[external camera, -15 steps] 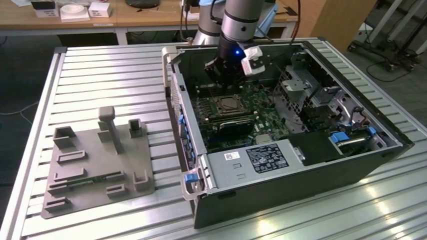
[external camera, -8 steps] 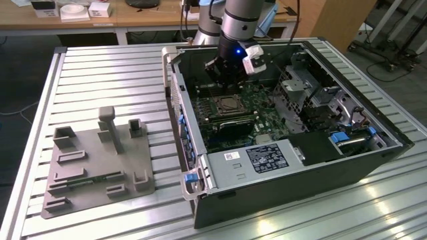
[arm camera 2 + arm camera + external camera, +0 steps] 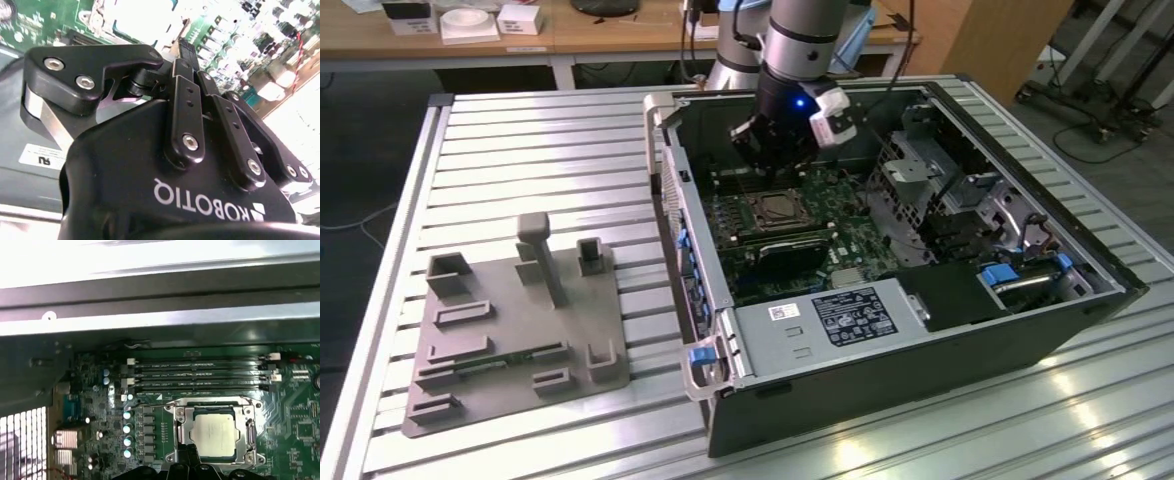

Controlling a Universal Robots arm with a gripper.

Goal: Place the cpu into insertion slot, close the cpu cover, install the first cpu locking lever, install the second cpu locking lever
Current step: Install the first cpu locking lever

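The cpu (image 3: 215, 432), a pale square chip, lies flat in the insertion slot (image 3: 781, 210) on the green board. The silvery cpu cover (image 3: 184, 426) frames the chip and lies down around it. A thin wire lever (image 3: 150, 403) runs along one edge of the socket. My gripper (image 3: 187, 463) hovers just off the socket's edge with its black fingertips together and nothing between them. In the second wrist view the gripper (image 3: 186, 50) points at the bright cpu (image 3: 145, 20). In the exterior view the gripper (image 3: 770, 165) hangs inside the case, just behind the socket.
The black computer case (image 3: 907, 380) lies open on a slatted metal table (image 3: 520, 150). Long memory slots (image 3: 200, 375) run beside the socket. A metal drive cage (image 3: 941, 175) fills the case's right side. A grey fixture plate (image 3: 520, 330) sits to the exterior view's left.
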